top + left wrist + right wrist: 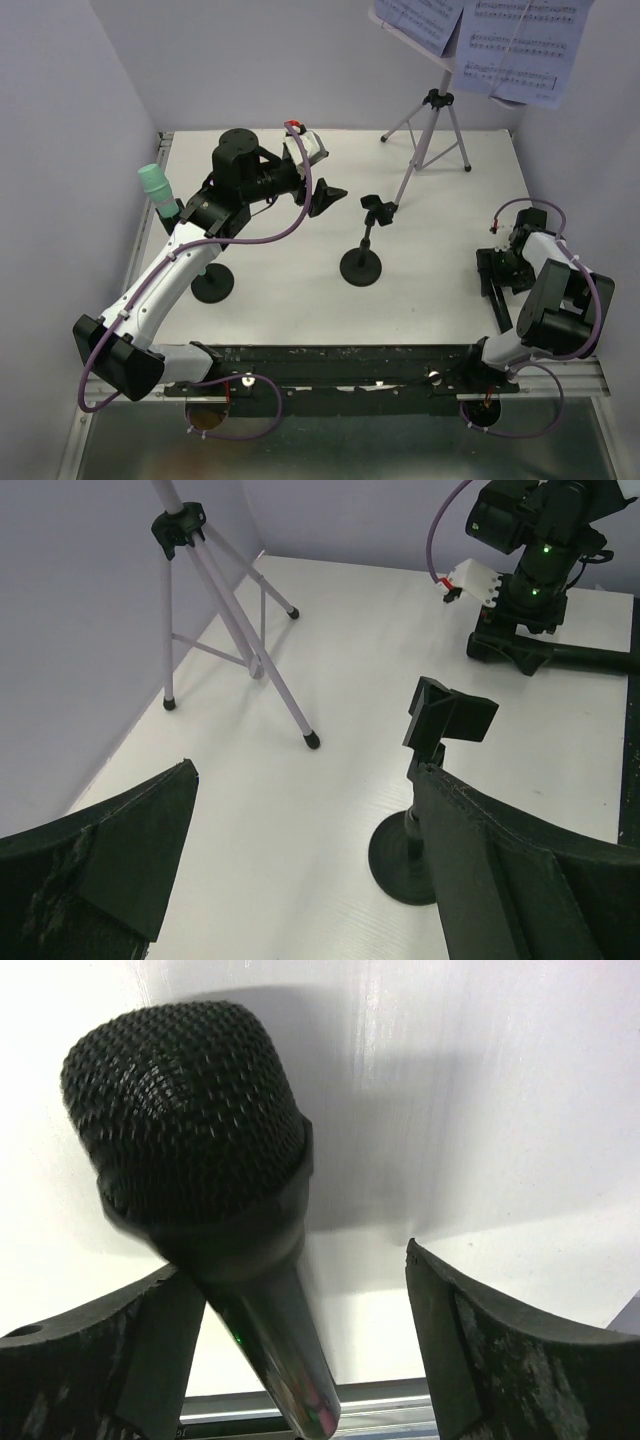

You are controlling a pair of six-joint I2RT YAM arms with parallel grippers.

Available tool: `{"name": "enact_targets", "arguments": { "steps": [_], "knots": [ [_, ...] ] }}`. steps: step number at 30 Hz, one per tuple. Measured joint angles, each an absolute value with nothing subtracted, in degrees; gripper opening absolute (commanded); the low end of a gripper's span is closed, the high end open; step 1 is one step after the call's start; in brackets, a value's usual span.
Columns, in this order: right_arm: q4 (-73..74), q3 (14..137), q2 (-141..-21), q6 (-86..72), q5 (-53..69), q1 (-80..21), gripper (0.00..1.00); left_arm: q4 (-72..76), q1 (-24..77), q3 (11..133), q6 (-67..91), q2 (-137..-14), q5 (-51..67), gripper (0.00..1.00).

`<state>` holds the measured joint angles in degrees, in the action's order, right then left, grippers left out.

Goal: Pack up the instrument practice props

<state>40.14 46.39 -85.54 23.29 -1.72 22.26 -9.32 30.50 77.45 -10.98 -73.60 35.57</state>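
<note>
My right gripper (300, 1265) stands open around the black microphone (190, 1120). Its handle leans on the left finger, with a clear gap to the right finger. From above, that microphone (497, 302) lies on the table by the right gripper (495, 265). My left gripper (328, 195) is open and empty above the table's middle. The short black pole (445, 715) with its empty clip stands just beside the right finger of the left gripper (305, 780). The mint-green microphone (155, 185) sits on the other pole (212, 285), under the left arm. The silver tripod (430, 125) carries sheet-music pages (520, 45).
The tripod's legs (250, 650) spread across the far right corner of the table. Pale purple-grey walls close the table on the left, back and right. A black rail (340, 360) runs along the near edge between the two arm bases.
</note>
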Motion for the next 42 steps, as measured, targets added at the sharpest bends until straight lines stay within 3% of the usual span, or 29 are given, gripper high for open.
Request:
{"name": "enact_targets", "arguments": {
  "steps": [8, 11, 16, 23, 28, 34, 42],
  "knots": [
    [40.18, 47.27, -86.5, 22.55, -1.65, 22.57, 0.88, -9.47, 30.5, 77.45, -11.31, -73.6, 35.57, 0.99],
    [40.27, 47.31, -86.52, 22.65, -1.3, 22.59, 0.99, -9.54, 30.5, 77.45, -11.4, -73.6, 35.57, 0.99],
    [44.73, 49.06, -84.71, 24.05, 4.34, 22.61, 1.0, -9.63, 30.5, 77.45, -11.7, -73.6, 35.57, 0.99],
    [51.46, 56.31, -67.2, 22.2, 14.44, 22.63, 0.99, -9.72, 30.5, 74.76, -13.56, -72.71, 35.57, 0.99],
    [55.55, 62.17, -54.65, 23.73, 31.92, 21.85, 0.99, -8.58, 30.48, 68.42, -15.29, -72.38, 36.18, 0.99],
    [58.11, 69.67, -50.35, 23.03, 47.83, 7.6, 1.0, -6.28, 30.5, 62.13, -17.8, -73.93, 39.05, 0.99],
    [57.54, 82.15, -60.9, 22.17, 50.43, -7.6, 1.0, 3.07, 30.5, 56.03, -14.74, -78.48, 42.63, 0.99]
  ]
}}
